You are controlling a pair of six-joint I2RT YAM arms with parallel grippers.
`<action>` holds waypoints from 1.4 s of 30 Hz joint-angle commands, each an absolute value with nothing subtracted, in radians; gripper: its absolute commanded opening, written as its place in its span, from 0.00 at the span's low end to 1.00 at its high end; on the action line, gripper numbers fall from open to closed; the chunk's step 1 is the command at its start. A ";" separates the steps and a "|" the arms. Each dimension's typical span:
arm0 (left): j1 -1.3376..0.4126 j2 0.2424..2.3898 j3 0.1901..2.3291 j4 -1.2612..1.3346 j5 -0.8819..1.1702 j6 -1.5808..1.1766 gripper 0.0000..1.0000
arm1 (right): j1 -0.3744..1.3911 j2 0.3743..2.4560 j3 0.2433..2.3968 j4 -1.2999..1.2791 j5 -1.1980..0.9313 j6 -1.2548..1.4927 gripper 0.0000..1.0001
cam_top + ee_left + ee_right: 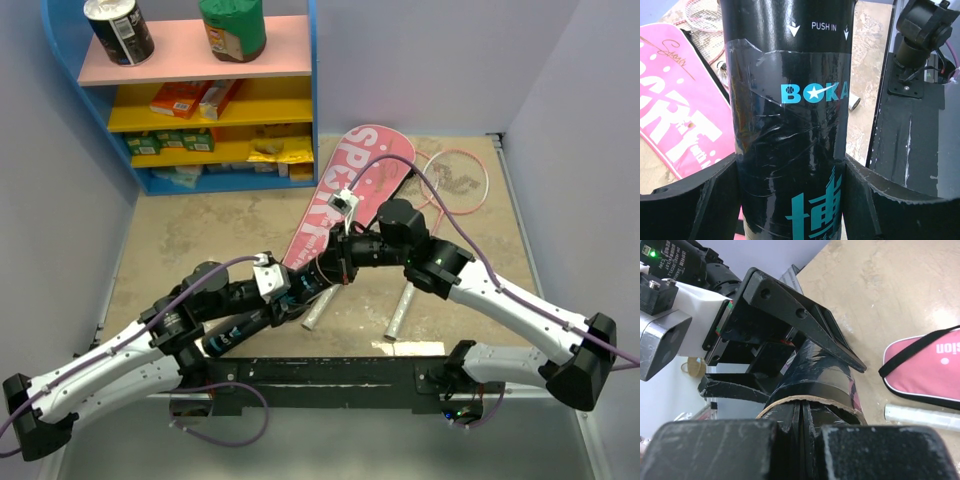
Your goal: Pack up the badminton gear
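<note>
My left gripper (790,165) holds the long black tube (790,125) with teal lettering, one jaw pressed against each side. In the top view the tube (235,333) slants above the table's near middle, from the left gripper (295,290) up toward the right gripper (345,262). The right gripper (802,407) is shut, its fingertips poked into the tube's open cardboard mouth (840,385). The pink cover (345,180) marked "SPORT" lies flat behind both grippers. Two pink-framed rackets (455,180) lie to its right, their pale handles (398,320) pointing toward me. The shuttlecock is out of view.
A blue shelf unit (312,100) stands at the back left, with snack cans (120,30) on top and boxes on the lower boards. Pale walls close in the left and right sides. The black mounting bar (330,370) spans the near edge.
</note>
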State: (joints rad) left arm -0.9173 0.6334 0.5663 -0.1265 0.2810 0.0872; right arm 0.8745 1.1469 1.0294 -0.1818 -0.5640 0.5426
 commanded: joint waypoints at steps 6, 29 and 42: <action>-0.908 0.609 0.588 0.066 0.259 0.089 0.00 | 0.962 1.195 1.005 -0.277 -0.598 0.520 0.00; -0.910 0.629 0.592 0.058 0.267 0.095 0.00 | 0.957 0.999 1.253 -0.578 -0.083 0.523 0.51; -0.908 0.632 0.595 0.052 0.268 0.097 0.00 | 0.940 0.951 1.203 -0.632 0.391 0.708 0.56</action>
State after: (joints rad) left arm -0.9154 0.6357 0.5587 -0.0219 0.2752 0.1123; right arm 0.9546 0.9524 1.2133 -0.5938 0.1394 0.5930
